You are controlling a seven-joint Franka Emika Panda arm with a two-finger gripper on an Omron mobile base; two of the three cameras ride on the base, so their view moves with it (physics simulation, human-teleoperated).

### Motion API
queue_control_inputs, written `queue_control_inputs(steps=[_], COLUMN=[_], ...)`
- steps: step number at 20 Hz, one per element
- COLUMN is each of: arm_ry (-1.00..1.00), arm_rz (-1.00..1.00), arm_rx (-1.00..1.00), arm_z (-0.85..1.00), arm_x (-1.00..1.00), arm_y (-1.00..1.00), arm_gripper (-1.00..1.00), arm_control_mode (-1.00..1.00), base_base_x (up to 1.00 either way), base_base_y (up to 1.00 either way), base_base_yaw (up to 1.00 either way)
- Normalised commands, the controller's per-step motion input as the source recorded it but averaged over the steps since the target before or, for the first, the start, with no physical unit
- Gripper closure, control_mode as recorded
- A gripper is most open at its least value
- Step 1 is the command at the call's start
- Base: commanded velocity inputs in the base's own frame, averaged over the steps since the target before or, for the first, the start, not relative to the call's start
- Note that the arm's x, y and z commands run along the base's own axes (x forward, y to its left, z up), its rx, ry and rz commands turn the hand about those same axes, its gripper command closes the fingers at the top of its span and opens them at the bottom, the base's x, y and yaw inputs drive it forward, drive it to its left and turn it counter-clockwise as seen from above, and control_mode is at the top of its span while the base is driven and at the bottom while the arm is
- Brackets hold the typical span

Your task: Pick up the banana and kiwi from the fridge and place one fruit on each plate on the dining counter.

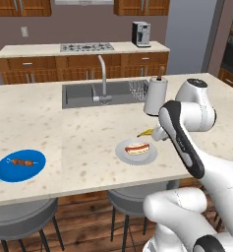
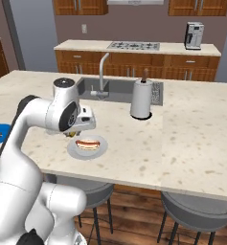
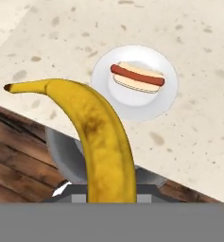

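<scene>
No text, label, brand or number can be read anywhere. The coffee machine [image 1: 141,34] on the far counter shows only a blurred pale panel, and the wall outlet [image 1: 24,32] at far left is blank.

Glossy white rounded arm [image 1: 187,142] segments joined by dark grey joint bands.
</scene>
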Motion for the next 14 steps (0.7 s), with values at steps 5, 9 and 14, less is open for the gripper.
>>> queue_control_inputs(steps=[5, 9, 14], arm_ry=[0.08, 0.26, 0.35], arm_rz=[0.14, 0.0, -0.01], arm_rx=[-0.09, 0.0, -0.01], arm_z=[-0.53, -0.62, -0.49], arm_x=[0.31, 0.0, 0.0], arm_y=[-0.06, -0.15, 0.0], arm_gripper=[1.0, 1.0, 1.0], arm_control_mode=[-1.0, -1.0, -1.0], base_base_x=[0.0, 0.0, 0.0], base_base_y=[0.0, 0.0, 0.0], base_base_yaw=[0.0, 0.0, 0.0])
